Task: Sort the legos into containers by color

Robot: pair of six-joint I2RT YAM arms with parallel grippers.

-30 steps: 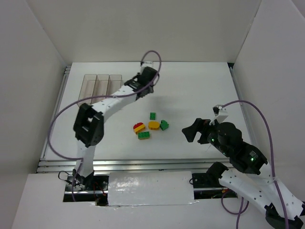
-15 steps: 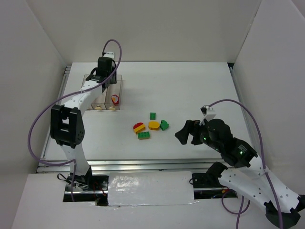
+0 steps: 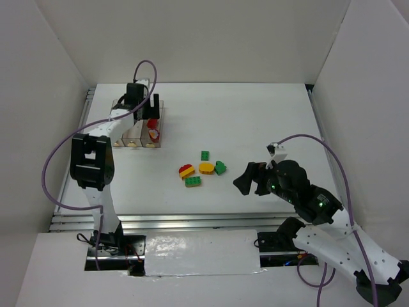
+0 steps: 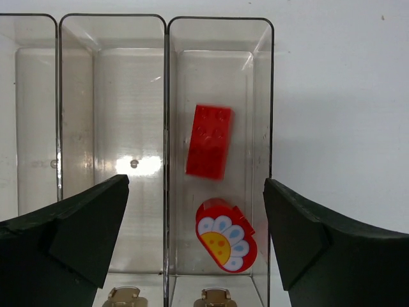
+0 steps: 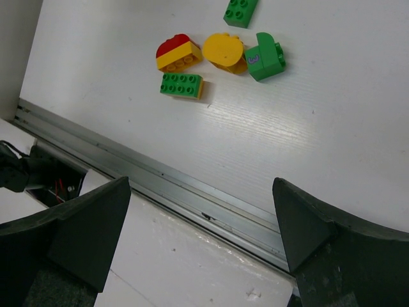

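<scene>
Since the left gripper [image 4: 195, 220] hangs spread and empty over the 3 containers [image 4: 167, 96], with a red brick [image 4: 209, 142] and a rounded red piece [image 4: 225, 235] directly beneath it in the bin between its fingers, it should lift straight up before swinging away. The right gripper [image 5: 199, 192], also spread, has the unsorted legos [image 5: 181, 84] just ahead of it.

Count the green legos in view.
3, all loose on the table: a square brick farthest back, a rounded brick beside the yellow lego, a long studded brick in front. None seems hidden.
</scene>
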